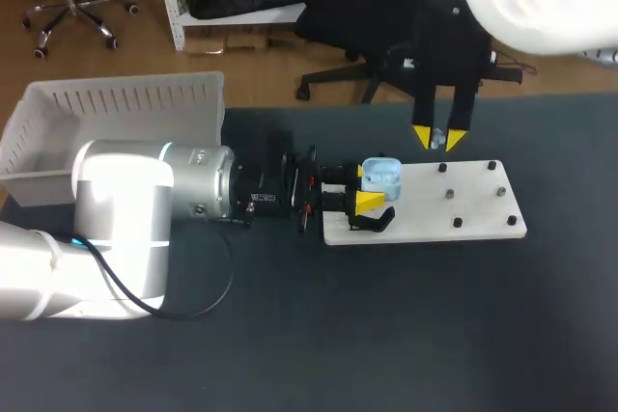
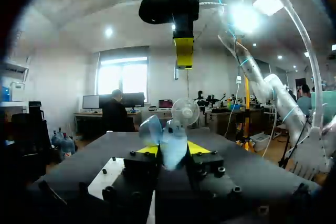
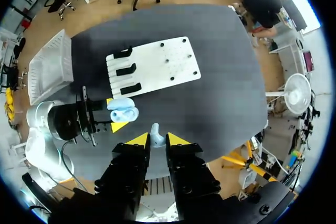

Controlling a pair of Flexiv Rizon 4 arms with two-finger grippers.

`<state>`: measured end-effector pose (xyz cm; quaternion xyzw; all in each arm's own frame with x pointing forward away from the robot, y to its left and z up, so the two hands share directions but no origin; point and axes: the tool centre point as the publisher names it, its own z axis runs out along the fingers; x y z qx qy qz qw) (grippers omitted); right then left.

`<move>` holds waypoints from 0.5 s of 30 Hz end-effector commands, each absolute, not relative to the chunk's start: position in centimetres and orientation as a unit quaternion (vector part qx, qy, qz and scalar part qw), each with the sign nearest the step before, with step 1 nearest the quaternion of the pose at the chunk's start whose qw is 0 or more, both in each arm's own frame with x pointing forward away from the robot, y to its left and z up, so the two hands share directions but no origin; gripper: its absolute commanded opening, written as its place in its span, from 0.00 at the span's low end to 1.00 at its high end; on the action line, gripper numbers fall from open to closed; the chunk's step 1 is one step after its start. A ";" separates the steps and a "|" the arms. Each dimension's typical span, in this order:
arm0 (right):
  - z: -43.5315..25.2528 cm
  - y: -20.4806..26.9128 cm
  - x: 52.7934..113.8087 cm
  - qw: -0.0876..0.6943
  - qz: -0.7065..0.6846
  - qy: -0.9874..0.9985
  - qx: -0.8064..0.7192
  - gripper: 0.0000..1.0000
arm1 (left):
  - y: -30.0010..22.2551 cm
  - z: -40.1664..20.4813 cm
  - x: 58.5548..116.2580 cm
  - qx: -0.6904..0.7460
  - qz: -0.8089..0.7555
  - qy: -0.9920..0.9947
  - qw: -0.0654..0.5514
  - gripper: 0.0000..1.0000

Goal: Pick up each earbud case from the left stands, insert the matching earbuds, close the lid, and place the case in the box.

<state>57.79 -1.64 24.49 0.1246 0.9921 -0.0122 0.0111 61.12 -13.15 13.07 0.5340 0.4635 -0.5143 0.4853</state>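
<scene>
Earbud case (image 1: 381, 177): lid open, clamped between the left gripper's (image 1: 367, 187) fingers and held up at the stand end of the white board (image 1: 483, 214), near the black stands (image 3: 126, 70). Earbud (image 3: 156, 132): pinched at the very tips of the right gripper (image 1: 437, 138), higher than the case and off to one side, not yet over a socket. Box (image 1: 116, 103) is well apart, at the table's far left.

Risks:
- Tip-only pinch on a small smooth part, so any side load on contact could pop it out.
- Can't tell the bud's orientation or which socket it matches. Wrong side or tilted, and it jams on the rim.
- Hard insertion push could rotate the case in the left grip.
- Open lid may foul the descent.
</scene>
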 end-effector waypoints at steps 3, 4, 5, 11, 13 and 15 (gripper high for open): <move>24.6 -1.4 58.0 0.007 -0.017 0.992 0.125 0.00 | -13.2 13.1 61.2 0.535 -0.515 0.464 0.484 0.00; 24.5 -1.2 57.9 0.006 -0.017 0.991 0.131 0.00 | -13.2 13.1 61.2 0.535 -0.515 0.464 0.484 0.00; 24.6 -0.8 57.8 0.024 -0.060 0.989 0.132 0.00 | -13.2 13.1 61.2 0.535 -0.515 0.464 0.484 0.00; 25.2 1.9 57.0 0.075 -0.123 0.987 0.067 0.00 | -13.2 13.1 61.2 0.535 -0.515 0.464 0.484 0.00; 25.2 3.1 56.6 0.102 -0.147 0.983 0.051 0.00 | -13.2 13.1 61.2 0.535 -0.515 0.464 0.484 0.00; 24.9 3.9 56.4 0.107 -0.143 0.984 0.030 0.00 | -13.2 13.1 61.2 0.535 -0.515 0.464 0.484 0.00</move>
